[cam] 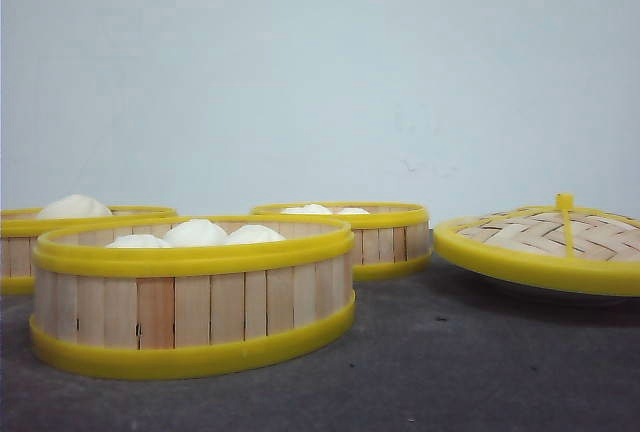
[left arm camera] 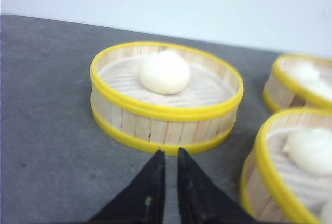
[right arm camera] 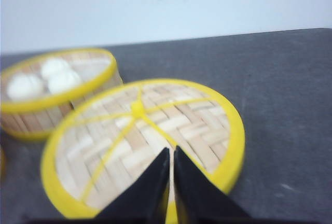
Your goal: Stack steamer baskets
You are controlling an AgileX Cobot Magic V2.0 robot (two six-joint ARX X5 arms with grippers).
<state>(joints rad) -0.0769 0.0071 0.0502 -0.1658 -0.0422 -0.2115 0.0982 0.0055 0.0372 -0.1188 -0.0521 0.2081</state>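
Three steamer baskets and a lid on a dark grey table, both grippers hovering nearly closed and empty.

Only the wrist views show the grippers: the left gripper (left arm camera: 166, 154) hangs just before the left basket (left arm camera: 166, 97), fingers narrow with a thin gap, holding nothing; the right gripper (right arm camera: 171, 154) hangs over the woven lid (right arm camera: 142, 143), equally narrow. The front view shows neither arm. There, the near basket (cam: 192, 297) holds three white buns (cam: 195, 233), the far basket (cam: 345, 239) holds buns partly hidden by its rim, and the left basket's one bun (left arm camera: 164, 72) peeks out. The lid (cam: 545, 247) is cut off at the right edge; whatever lies under it is hard to make out.
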